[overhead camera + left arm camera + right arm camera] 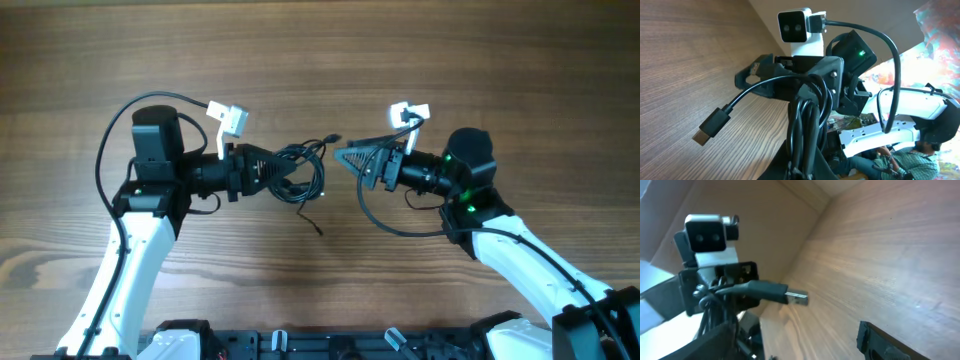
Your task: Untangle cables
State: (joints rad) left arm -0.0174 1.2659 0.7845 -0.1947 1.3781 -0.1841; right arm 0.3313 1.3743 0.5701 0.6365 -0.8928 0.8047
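The left gripper [277, 171] pinches the bunch of black cables [807, 125] tight, over the middle of the table [320, 60]. The right gripper [342, 153] is just beside them, fingers spread, holding nothing.

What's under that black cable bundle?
Bare wooden table lies beneath the cables. Where the left jaws clamp them, the strands are covered and cannot be seen.

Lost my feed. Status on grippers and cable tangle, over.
Left gripper shut on knotted bundle of thin black cables. Right gripper open, empty, facing a silver-tipped plug end. Nothing blocking between them.
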